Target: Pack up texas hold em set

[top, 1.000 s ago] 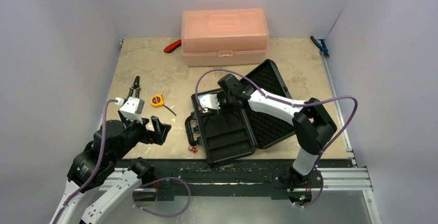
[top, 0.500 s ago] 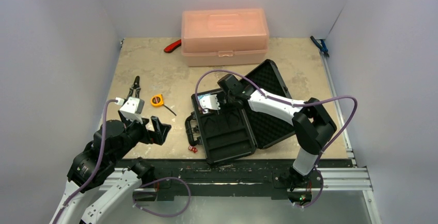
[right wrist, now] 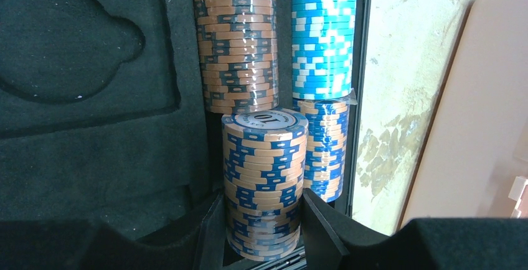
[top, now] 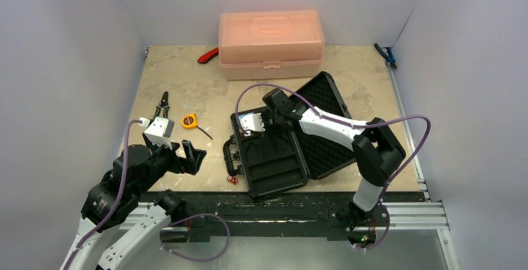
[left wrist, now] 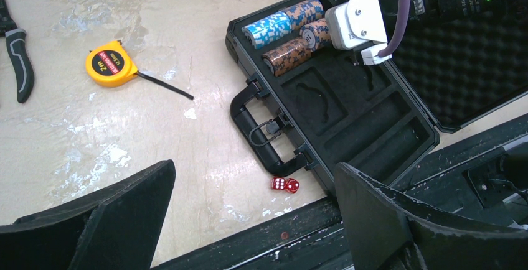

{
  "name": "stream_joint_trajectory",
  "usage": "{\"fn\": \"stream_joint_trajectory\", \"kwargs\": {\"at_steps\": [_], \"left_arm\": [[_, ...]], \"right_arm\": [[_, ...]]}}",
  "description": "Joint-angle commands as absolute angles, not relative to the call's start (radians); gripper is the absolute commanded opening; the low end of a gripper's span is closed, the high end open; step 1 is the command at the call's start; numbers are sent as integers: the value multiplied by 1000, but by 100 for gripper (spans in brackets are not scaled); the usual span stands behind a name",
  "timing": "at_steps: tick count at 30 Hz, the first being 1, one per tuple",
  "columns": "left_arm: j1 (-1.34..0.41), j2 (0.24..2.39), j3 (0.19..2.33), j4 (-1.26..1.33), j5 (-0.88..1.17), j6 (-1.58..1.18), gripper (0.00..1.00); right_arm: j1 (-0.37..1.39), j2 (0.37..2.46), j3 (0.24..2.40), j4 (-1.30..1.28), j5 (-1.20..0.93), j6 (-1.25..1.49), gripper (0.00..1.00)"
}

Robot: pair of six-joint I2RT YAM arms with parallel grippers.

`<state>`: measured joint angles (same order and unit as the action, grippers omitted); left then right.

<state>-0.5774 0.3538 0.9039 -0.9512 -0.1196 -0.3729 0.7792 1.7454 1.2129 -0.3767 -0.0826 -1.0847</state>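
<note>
Four stacks of poker chips crowd the far-left corner of the open black briefcase (top: 274,167) as your right gripper (right wrist: 264,236) grips one of them. This is a blue-and-tan stack (right wrist: 264,170) with a "10" on its face, and the gripper's fingers (right wrist: 208,236) press against opposite sides of it. Just beyond it in the same foam channel lies a brown-and-tan stack (right wrist: 235,40). In the neighbouring channel, against the case wall, a light-blue stack (right wrist: 324,33) sits end to end with a darker blue stack (right wrist: 327,148). The lid (top: 327,127) lies folded back to the right with its ridged foam facing up, and the handle (left wrist: 249,121) points left. Two red dice (left wrist: 284,185) rest touching each other on the table (top: 187,83), just beside the handle and outside the case, near the table's front edge. Your left gripper (left wrist: 252,173) hangs over the near-left part of the table with its fingers (left wrist: 112,220) spread wide and holding nothing, well apart from the briefcase. A yellow tape measure (left wrist: 111,65) lies between the black-handled pliers (left wrist: 18,65) and the case. A closed pink box (top: 271,43) stands at the far edge.
</note>
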Motion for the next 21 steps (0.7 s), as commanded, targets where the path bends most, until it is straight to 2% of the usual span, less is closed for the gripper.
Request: {"fn": "stream_joint_trajectory", "kwargs": {"at_steps": [1, 7, 14, 20, 21], "left_arm": [[-581, 359, 902, -922, -128, -348, 100], [-581, 359, 902, -922, -127, -348, 100], [-581, 360, 901, -923, -128, -349, 100], [-581, 361, 901, -923, -127, -349, 100], [-581, 361, 901, -923, -128, -348, 100]], "right_arm": [[778, 1730, 1217, -293, -113, -1081, 25], [783, 1721, 1202, -276, -112, -1074, 33], [797, 1729, 1200, -260, -107, -1065, 35], [811, 1729, 1187, -231, -92, -1062, 42], [813, 1728, 1185, -228, -92, -1062, 46]]}}
